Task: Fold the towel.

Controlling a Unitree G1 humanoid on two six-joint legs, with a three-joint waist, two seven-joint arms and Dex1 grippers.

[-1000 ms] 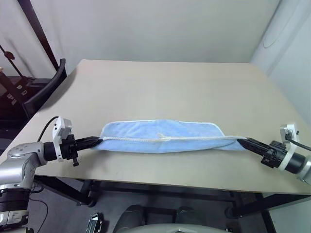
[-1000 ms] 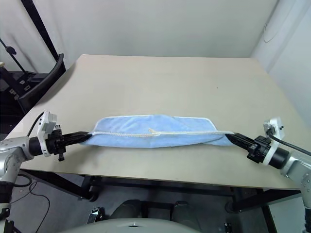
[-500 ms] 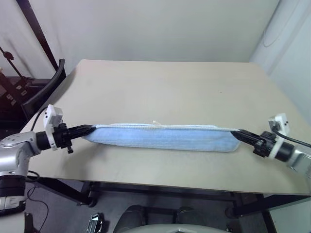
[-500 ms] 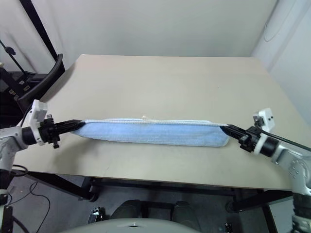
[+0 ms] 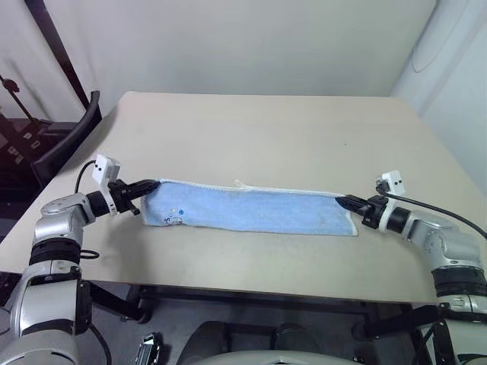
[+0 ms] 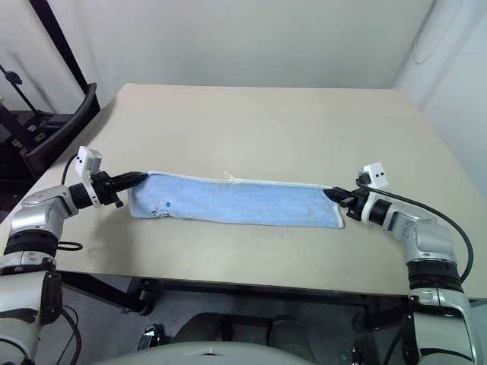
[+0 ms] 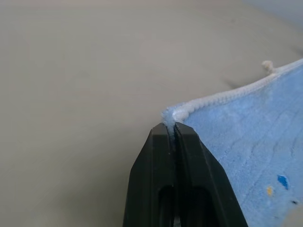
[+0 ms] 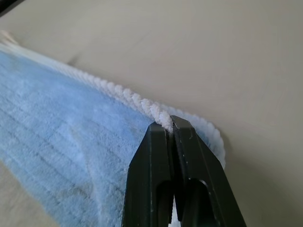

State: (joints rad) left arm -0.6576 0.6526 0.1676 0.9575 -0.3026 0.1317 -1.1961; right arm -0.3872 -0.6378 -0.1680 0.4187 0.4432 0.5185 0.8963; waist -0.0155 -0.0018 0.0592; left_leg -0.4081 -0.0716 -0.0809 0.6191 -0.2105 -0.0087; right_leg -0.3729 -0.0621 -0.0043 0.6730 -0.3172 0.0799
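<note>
Both arms are carrying the towel [image 5: 251, 212] forward, laying it flatter across the bench [image 5: 266, 137]; the fold looks nearly set. Left wrist view: the left tool [image 7: 173, 130] is clenching the white-edged corner. Right wrist view: the right tool [image 8: 171, 126] is pinching the opposite edging.

Both arms reach forward and outward, spread wide, each forearm angled inward toward the middle. The left tool [image 5: 152, 184] points to the right and slightly downward, its two black fingers [image 7: 163, 156] pressed together on a corner of the towel [image 5: 251, 211]. The right tool [image 5: 340, 202] points to the left, its fingers [image 8: 189, 156] likewise clamped on the white corded edge at the opposite corner. Both wrists sit low, just above the counter [image 5: 266, 137].
</note>
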